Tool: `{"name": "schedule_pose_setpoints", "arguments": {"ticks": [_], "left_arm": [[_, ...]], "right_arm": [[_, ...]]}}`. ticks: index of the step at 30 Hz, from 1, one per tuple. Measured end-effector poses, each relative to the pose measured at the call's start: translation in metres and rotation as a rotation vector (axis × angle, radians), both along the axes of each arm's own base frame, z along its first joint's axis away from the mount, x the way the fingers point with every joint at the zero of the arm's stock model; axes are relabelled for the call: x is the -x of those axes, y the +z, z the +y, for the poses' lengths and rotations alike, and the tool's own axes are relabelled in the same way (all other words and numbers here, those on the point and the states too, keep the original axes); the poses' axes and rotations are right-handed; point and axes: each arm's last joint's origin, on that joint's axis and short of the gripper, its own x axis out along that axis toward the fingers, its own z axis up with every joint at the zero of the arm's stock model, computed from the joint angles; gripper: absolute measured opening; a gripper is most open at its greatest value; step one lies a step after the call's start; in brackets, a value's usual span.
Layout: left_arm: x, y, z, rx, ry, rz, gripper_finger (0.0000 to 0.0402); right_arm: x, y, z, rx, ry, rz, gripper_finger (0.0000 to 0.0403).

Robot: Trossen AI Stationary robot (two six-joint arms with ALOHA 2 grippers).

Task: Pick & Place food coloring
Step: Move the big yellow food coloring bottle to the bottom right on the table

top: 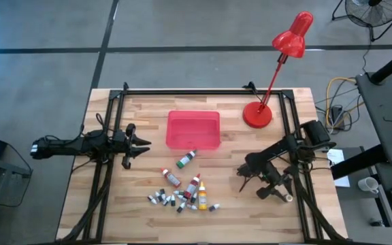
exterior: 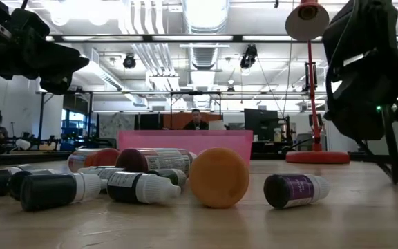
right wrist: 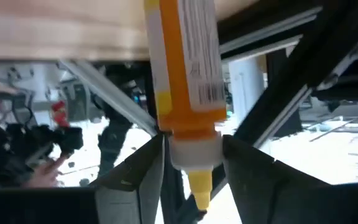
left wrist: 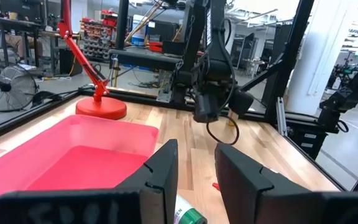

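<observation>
Right end effector [right wrist: 191,163] grips an orange bottle [right wrist: 185,74] – seemingly over the bench's [top: 114,204] right side – left end effector [left wrist: 194,177] waits parted, empty

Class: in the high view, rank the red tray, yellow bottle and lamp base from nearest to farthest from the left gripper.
1. Red tray, mid-table, beside the open left gripper.
2. Yellow bottle, in the front cluster.
3. Lamp base, far right corner.
</observation>
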Motion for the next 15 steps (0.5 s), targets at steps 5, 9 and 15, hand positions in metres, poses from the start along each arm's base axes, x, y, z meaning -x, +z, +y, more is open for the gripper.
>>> {"name": "schedule_pose_setpoints", "arguments": {"ticks": [5,9,15], "left_arm": [[0.000,0.000,0.000,0.000,0.000,0.000,0.0080],[0.000,0.000,0.000,0.000,0.000,0.000,0.0080],[0.000,0.000,0.000,0.000,0.000,0.000,0.0080]], "right_arm": [[-0.005,0.000,0.001,0.007,-0.009,-0.013,0.0171],[-0.010,0.004,0.003,0.010,0.001,-0.037,0.0178],[-0.017,0.008,0.003,0.080,0.081,-0.104,0.0190]]}}
